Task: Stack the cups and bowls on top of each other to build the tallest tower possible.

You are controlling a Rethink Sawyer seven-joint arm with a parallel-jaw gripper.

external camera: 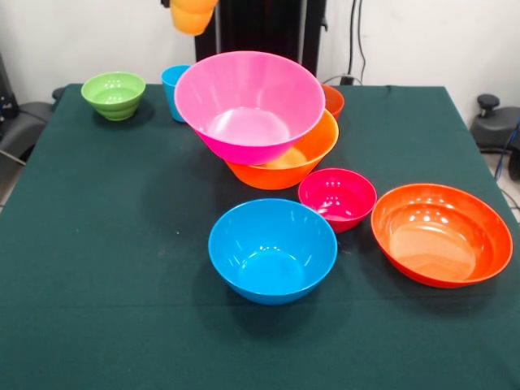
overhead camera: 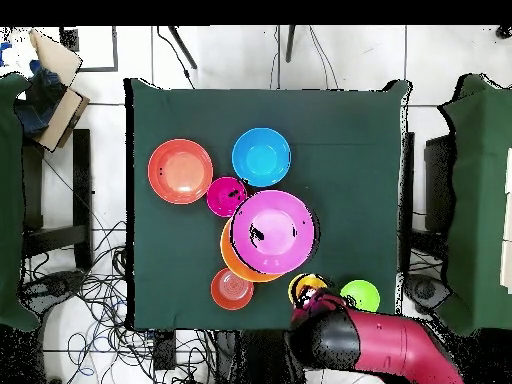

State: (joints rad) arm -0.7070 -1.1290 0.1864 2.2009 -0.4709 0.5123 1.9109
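The big pink bowl (external camera: 249,106) sits tilted in the big orange bowl (external camera: 296,158), mouth toward the camera. A yellow-orange cup (external camera: 192,15) hangs above the table (external camera: 97,244); the end effector is holding it.

Seven bowls: pink (external camera: 249,104), orange (external camera: 296,162), red-orange (external camera: 441,234), blue (external camera: 272,250), magenta (external camera: 337,198), orange-red (external camera: 332,100), green (external camera: 114,95). Two cups: blue (external camera: 173,88), yellow-orange (external camera: 192,15).

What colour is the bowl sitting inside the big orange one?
Pink. The big pink bowl sits tilted in the big orange bowl; clearest in the front view.
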